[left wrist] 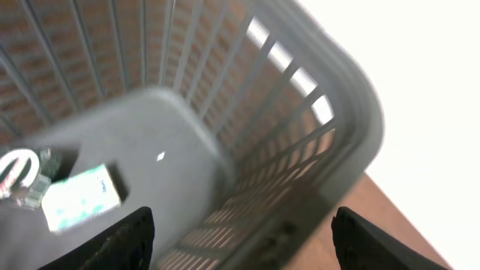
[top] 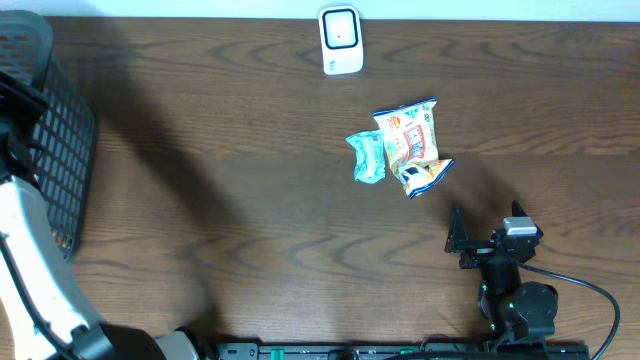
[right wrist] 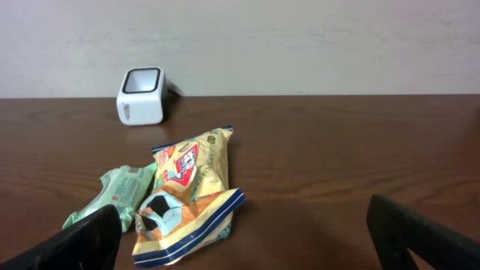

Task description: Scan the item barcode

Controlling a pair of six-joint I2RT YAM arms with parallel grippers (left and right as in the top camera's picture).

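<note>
The left tool (left wrist: 241,229) hangs over the basket (left wrist: 330,142) at the left edge of the surface (top: 220,200), its fingers spread with the basket's rim between them. A pale box (left wrist: 81,196) and a blurred small thing (left wrist: 19,174) lie inside, so I judge part of the job done: those look scanned and dropped. Two items wait near the middle, bunched together: a green packet (top: 366,157) and an orange snack bag (top: 405,133). The scanner (top: 340,40) stands at the far edge, beyond them. The right tool (right wrist: 244,214) sits on the near side of the pile, spread wide and empty. What is left: pick one up and show its barcode to the scanner.
</note>
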